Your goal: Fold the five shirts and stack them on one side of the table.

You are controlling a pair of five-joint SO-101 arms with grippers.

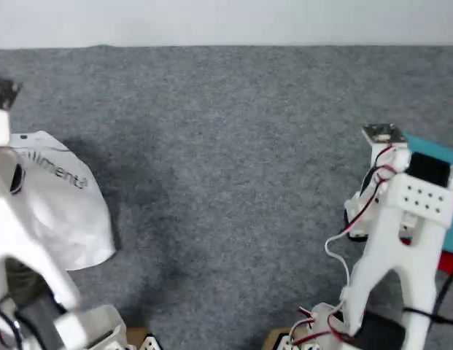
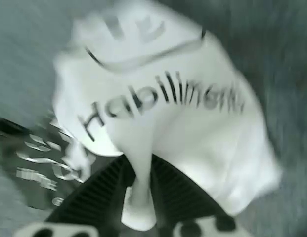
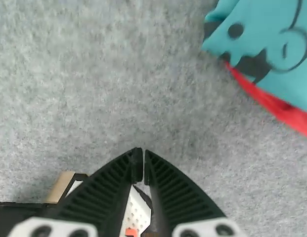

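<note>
**White shirt pinched at the table's left edge**

White cloth is bunched at the left edge of the grey table (image 1: 233, 146). This is the white shirt (image 1: 62, 211), held up by the left gripper and partly hidden by the left arm (image 1: 22, 240). In the left wrist view the left gripper (image 2: 138, 170) has its black ribbed jaws clamped on a narrow fold of the shirt (image 2: 163, 113), and the fold runs down between them. From that pinch the shirt's long axis runs straight away from the gripper. Its collar is at the far end, and the dark print arcs across the chest, at right angles to that axis. In the high view the print slants towards the table's middle. A dark cloth (image 2: 34, 158) with pale print shows just beside the shirt.

At the table's right edge a teal shirt (image 1: 439, 153) lies on a red shirt (image 1: 448, 261), partly covered by the right arm (image 1: 401, 240). In the right wrist view the teal shirt (image 3: 272, 44) shows dark printed shapes, and the red shirt (image 3: 277, 106) sticks out from under it as a thin strip. The right gripper (image 3: 143, 158) is over bare table near these two shirts. Its jaws are pressed together with nothing between them.
</note>
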